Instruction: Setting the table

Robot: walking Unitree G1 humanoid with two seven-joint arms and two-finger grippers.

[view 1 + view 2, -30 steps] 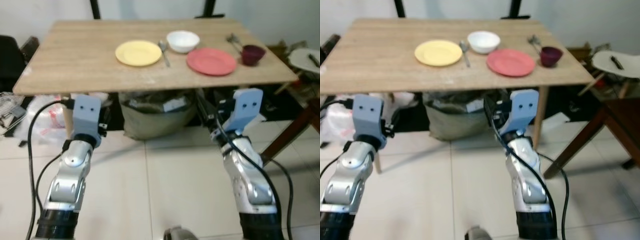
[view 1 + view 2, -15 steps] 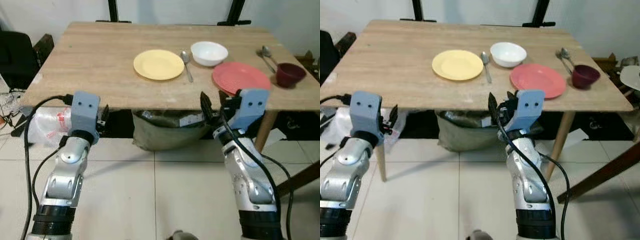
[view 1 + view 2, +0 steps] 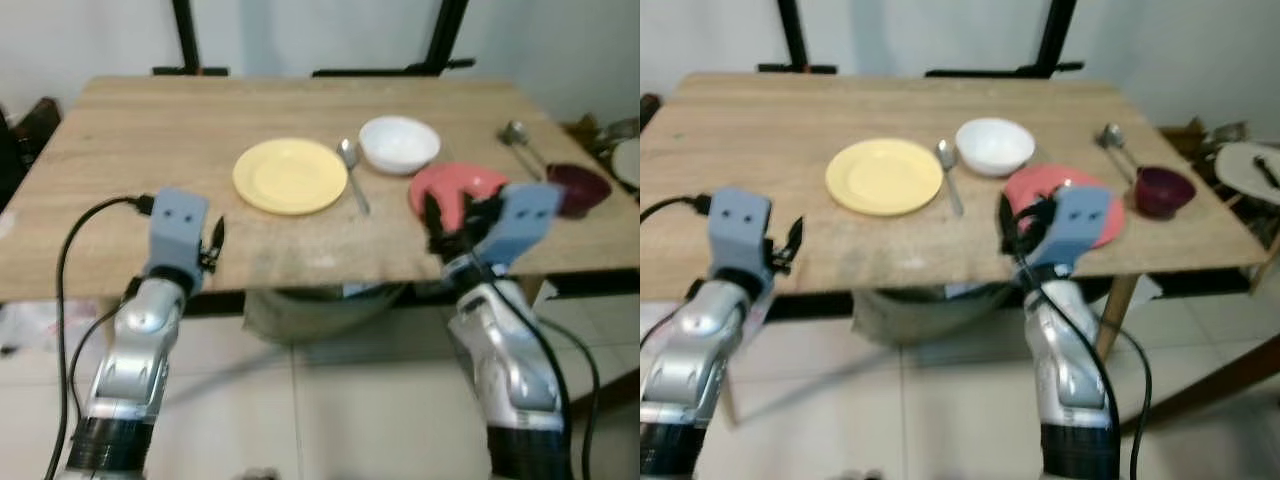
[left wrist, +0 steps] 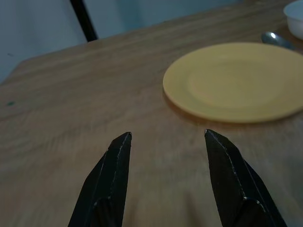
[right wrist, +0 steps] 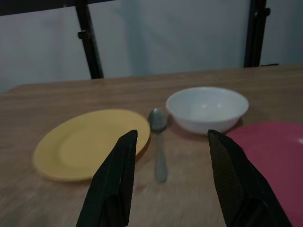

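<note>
On the wooden table [image 3: 150,150] lie a yellow plate [image 3: 290,176], a spoon [image 3: 351,171] just right of it, a white bowl [image 3: 399,144], a red plate [image 3: 452,188], a dark red bowl [image 3: 577,188] and a second spoon [image 3: 520,138] at the far right. My left gripper [image 4: 165,137] is open, low over the table's near edge, pointing at the yellow plate [image 4: 236,80]. Over the near edge in front of the red plate, my right gripper [image 5: 170,135] is open and faces the spoon [image 5: 158,142] and white bowl [image 5: 207,109].
Black stand legs [image 3: 185,35] rise behind the table against a pale wall. A bag [image 3: 320,305] sits under the table on the tiled floor. A small side table with a dark object on it stands at the right.
The camera has risen and come closer to the table. Both grippers have moved a little at about the same height.
</note>
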